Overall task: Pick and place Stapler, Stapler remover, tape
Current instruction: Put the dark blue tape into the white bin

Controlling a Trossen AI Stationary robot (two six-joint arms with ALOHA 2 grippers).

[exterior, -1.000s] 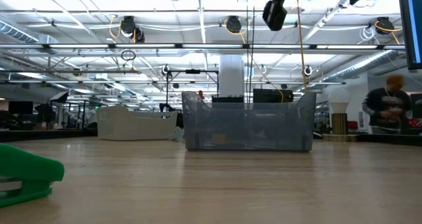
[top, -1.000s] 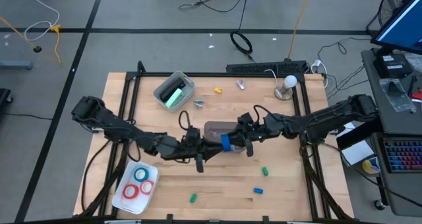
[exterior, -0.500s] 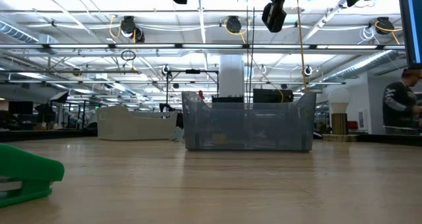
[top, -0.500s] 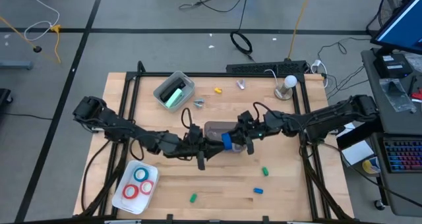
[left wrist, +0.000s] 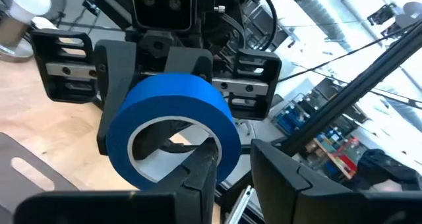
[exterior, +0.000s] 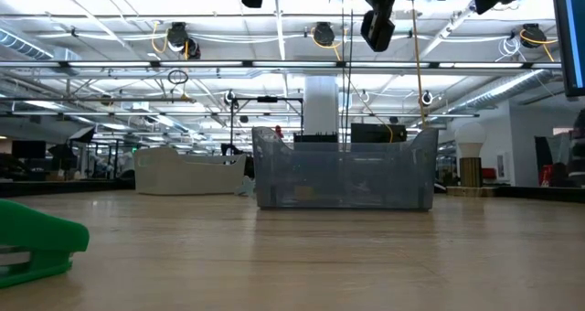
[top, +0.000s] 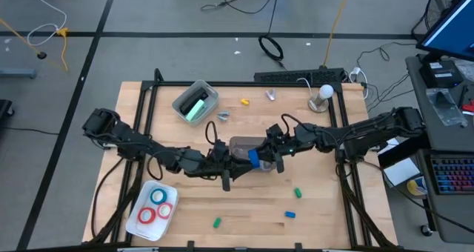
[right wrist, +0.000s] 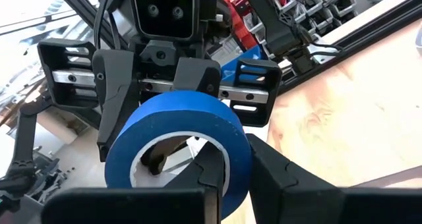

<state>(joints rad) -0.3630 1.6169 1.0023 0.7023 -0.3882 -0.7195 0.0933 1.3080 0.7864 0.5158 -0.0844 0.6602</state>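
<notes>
Sitting at the table's front-left, white tray (top: 141, 219) holds three tape rings, blue (top: 157, 196), red (top: 149, 213) and pinkish-red (top: 165, 207), while up at back-left the mint-green stapler (top: 194, 107) lies in a clear tub (top: 181, 98), with stapler remover pieces just right of it (top: 222, 116) and farther back (top: 271, 95). At mid-table, over the grey bin (top: 243, 144), left gripper (top: 238, 160) and right gripper (top: 264, 156) meet on one blue tape roll (top: 253, 159): wrist views show the right pinching the roll's wall (left wrist: 173, 130) (right wrist: 179, 140) and the left part open around it, each with one finger inside the core, one outside. Small green pieces (top: 217, 222) (top: 297, 193), a blue one (top: 290, 214) lie near front; white bulb (top: 324, 93) stands back-right.
</notes>
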